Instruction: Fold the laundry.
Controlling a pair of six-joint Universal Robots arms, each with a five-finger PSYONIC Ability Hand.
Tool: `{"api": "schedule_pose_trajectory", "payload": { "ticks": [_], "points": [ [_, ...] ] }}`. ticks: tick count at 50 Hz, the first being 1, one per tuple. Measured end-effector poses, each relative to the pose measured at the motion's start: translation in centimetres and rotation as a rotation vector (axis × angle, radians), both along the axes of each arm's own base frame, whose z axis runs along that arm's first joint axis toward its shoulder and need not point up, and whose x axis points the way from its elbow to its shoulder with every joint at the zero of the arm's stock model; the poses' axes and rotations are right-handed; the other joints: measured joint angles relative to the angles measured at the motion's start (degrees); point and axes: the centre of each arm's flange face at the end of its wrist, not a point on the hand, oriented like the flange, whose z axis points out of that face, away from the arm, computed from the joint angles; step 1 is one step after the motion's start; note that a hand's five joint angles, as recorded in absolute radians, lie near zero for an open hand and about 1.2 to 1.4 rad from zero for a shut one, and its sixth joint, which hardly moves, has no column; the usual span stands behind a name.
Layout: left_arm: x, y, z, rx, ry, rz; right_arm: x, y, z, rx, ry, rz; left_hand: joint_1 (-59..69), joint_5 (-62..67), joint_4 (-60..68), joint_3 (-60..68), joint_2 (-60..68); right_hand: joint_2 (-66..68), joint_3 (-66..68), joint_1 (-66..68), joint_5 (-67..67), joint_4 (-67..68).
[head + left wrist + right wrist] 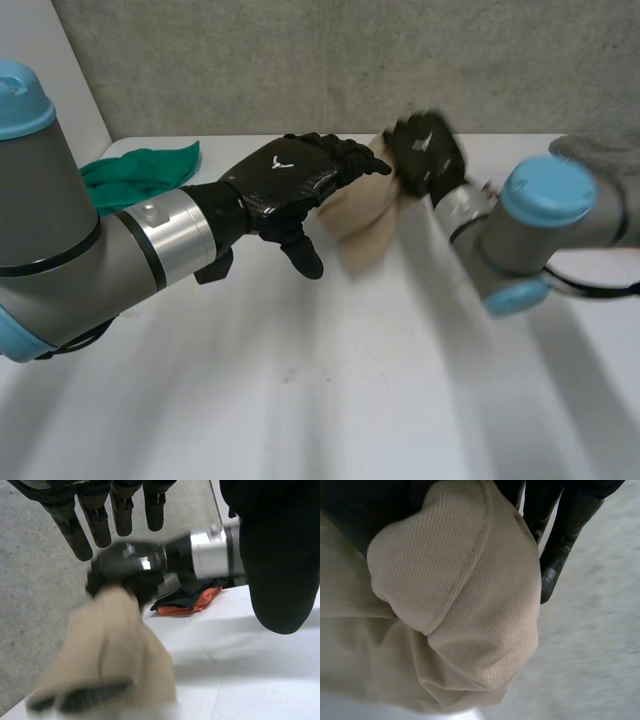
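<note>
Gripping the beige cloth (362, 222) by its upper part with the closed right hand (425, 150), hanging over the white table (300, 380). Holding the left hand (290, 185) spread and empty just beside it. Better to catch a hanging lower corner first, then spread flat.

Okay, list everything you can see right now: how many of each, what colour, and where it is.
beige cloth: one, beige, hanging from the right hand over the table
green cloth: one, green, far table corner on the robot's left
orange and dark clothes: one small heap, on the table past the right hand
table: one, white, under both hands
wall: one, grey, behind the table
left hand: one, black, open, beside the beige cloth
right hand: one, black, gripping the beige cloth's top
</note>
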Motion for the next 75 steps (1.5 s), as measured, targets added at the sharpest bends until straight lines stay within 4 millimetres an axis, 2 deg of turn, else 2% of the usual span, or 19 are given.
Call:
{"api": "schedule_pose_trajectory", "payload": {
  "ticks": [5, 12, 13, 15, 17, 19, 21, 22, 25, 29, 32, 33, 34, 40, 47, 58, 64, 69, 75],
  "points": [
    [0.3, -0.3, 0.3, -0.006, 0.004, 0.012, -2.7, -3.2, 5.5, -0.142, -0.053, -0.060, 0.00, 0.00, 0.00, 0.00, 0.00, 0.00, 0.47, 0.40, 0.74, 0.26],
    [0.4, -0.4, 0.4, -0.001, 0.011, 0.017, -6.7, -6.7, 9.8, -0.258, -0.096, -0.120, 0.00, 0.00, 0.00, 0.00, 0.00, 0.00, 1.27, 0.40, 0.84, 0.55],
    [0.4, -0.3, 0.5, 0.005, 0.014, 0.017, -9.3, -8.4, 11.3, -0.289, -0.124, -0.153, 0.00, 0.00, 0.00, 0.00, 0.00, 0.00, 1.27, 0.50, 0.84, 0.54],
    [0.4, -0.3, 0.5, 0.008, 0.017, 0.017, -11.8, -9.8, 12.3, -0.304, -0.150, -0.175, 0.00, 0.00, 0.00, 0.00, 0.00, 0.00, 1.27, 0.67, 0.84, 0.55],
    [0.4, -0.3, 0.5, 0.010, 0.018, 0.017, -13.1, -10.4, 12.6, -0.307, -0.161, -0.182, 0.00, 0.00, 0.00, 0.00, 0.00, 0.00, 1.27, 0.67, 0.84, 0.55],
    [0.4, -0.2, 0.5, 0.012, 0.020, 0.016, -17.1, -12.4, 13.0, -0.300, -0.191, -0.191, 0.00, 0.00, 0.00, 0.00, 0.00, 0.00, 1.47, 0.67, 0.86, 0.58],
    [0.4, -0.2, 0.6, 0.012, 0.020, 0.016, -18.4, -13.0, 12.8, -0.290, -0.197, -0.192, 0.00, 0.00, 0.00, 0.00, 0.00, 0.00, 1.77, 0.67, 0.84, 0.72],
    [0.4, -0.2, 0.6, 0.013, 0.021, 0.016, -20.7, -14.0, 11.9, -0.264, -0.201, -0.195, 0.00, 0.00, 0.00, 0.00, 0.00, 0.00, 1.94, 0.67, 0.84, 0.81],
    [0.4, -0.2, 0.5, 0.013, 0.020, 0.016, -23.5, -15.2, 10.2, -0.222, -0.199, -0.203, 0.00, 0.00, 0.00, 0.00, 0.00, 0.00, 1.94, 0.67, 1.59, 0.82],
    [0.4, -0.2, 0.5, 0.013, 0.020, 0.015, -28.1, -17.1, 5.7, -0.146, -0.189, -0.242, 0.00, 0.00, 0.00, 0.00, 0.00, 0.00, 1.94, 0.67, 1.67, 0.82],
    [0.4, -0.2, 0.5, 0.013, 0.020, 0.015, -30.6, -17.8, 2.3, -0.102, -0.182, -0.270, 0.00, 0.00, 0.00, 0.00, 0.00, 0.00, 1.94, 0.67, 1.67, 0.82],
    [0.4, -0.2, 0.5, 0.013, 0.020, 0.015, -30.6, -17.8, 2.3, -0.102, -0.182, -0.270, 0.00, 0.00, 0.00, 0.00, 0.00, 0.00, 1.94, 0.67, 1.67, 0.82],
    [0.4, -0.2, 0.4, 0.014, 0.019, 0.014, -31.9, -18.1, 0.3, -0.078, -0.179, -0.284, 0.00, 0.00, 0.00, 0.00, 0.00, 0.00, 1.94, 0.67, 1.73, 0.82],
    [0.4, -0.1, 0.2, 0.021, 0.015, 0.014, -35.1, -17.7, -4.7, 0.008, -0.175, -0.318, 0.00, 0.00, 0.00, 0.00, 0.00, 0.00, 1.94, 0.67, 4.33, 0.82],
    [0.4, -0.1, -0.3, 0.034, 0.009, 0.014, -37.3, -16.4, -5.5, 0.059, -0.167, -0.318, 0.00, 0.00, 0.00, 0.00, 0.00, 0.00, 1.94, 0.67, 5.57, 0.82],
    [0.4, -0.1, -0.5, 0.041, 0.006, 0.014, -37.2, -15.2, -3.2, 0.087, -0.167, -0.281, 0.00, 0.00, 0.00, 0.00, 0.00, 0.00, 1.94, 0.67, 5.57, 0.82],
    [0.4, -0.1, -0.4, 0.040, 0.007, 0.014, -37.6, -15.5, -4.6, 0.138, -0.184, -0.294, 0.00, 0.00, 0.00, 0.00, 0.00, -0.98, 0.95, -0.22, 4.67, -0.26],
    [0.4, -0.1, -0.4, 0.039, 0.008, 0.015, -37.8, -15.6, -5.2, 0.177, -0.198, -0.325, 0.00, 0.00, 0.00, 0.00, 0.00, -45.50, -41.19, -34.67, -32.47, -44.05],
    [0.4, -0.1, -0.2, 0.035, 0.010, 0.016, -37.8, -14.8, -3.3, 0.184, -0.201, -0.364, 0.00, 0.00, 0.00, 0.00, 0.00, -53.81, -52.06, -39.26, -42.94, -54.47]
  ]
}}
